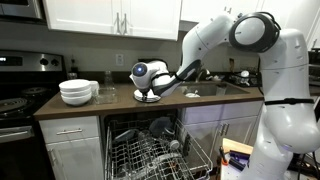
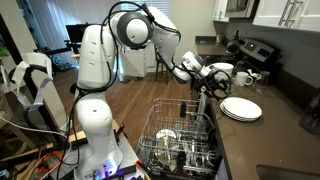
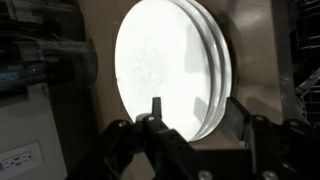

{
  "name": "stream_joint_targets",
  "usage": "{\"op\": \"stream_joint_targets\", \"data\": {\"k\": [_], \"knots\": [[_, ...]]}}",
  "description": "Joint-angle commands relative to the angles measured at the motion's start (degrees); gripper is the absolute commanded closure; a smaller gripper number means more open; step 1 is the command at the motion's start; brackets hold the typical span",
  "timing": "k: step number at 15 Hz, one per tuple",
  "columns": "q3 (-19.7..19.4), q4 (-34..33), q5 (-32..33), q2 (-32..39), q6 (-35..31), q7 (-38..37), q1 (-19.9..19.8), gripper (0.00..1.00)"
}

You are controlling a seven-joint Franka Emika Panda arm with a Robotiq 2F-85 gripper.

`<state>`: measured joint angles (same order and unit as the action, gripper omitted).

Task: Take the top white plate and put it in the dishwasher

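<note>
Your gripper hangs at the rim of the plate stack with its jaws apart and nothing clamped. One finger lies over the face of the top white plate, and its partner sits outside the rim. The wrist view is blurred, so I cannot tell whether either touches. The plate lies on the stack, on the counter above the dishwasher. Slip the outer finger under the top rim only, not under the plate beneath it, then close firmly. Lift straight up off the stack before you tilt, and stay clear of the bowls further along from the stack.
</note>
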<state>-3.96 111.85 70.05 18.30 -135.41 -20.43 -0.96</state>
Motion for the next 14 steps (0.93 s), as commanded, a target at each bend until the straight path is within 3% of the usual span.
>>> {"op": "stream_joint_targets", "data": {"k": [1,2,3,6,8,11,14], "knots": [[0.2,0.5,-1.1,-0.3,-1.4,2.2,-1.1,0.33],[0.2,0.5,-1.1,-0.3,-1.4,2.2,-1.2,0.32],[0.2,0.5,-1.1,-0.3,-1.4,2.2,-1.3,0.51],[0.2,0.5,-1.1,-0.3,-1.4,2.2,-1.3,0.63],[0.3,0.5,-1.1,-0.3,-1.4,2.2,-1.3,0.64],[0.3,0.6,-1.3,-0.3,-1.8,2.3,-1.4,0.36],[0.3,0.6,-1.5,-0.3,-3.2,2.5,-1.8,0.31]]}}
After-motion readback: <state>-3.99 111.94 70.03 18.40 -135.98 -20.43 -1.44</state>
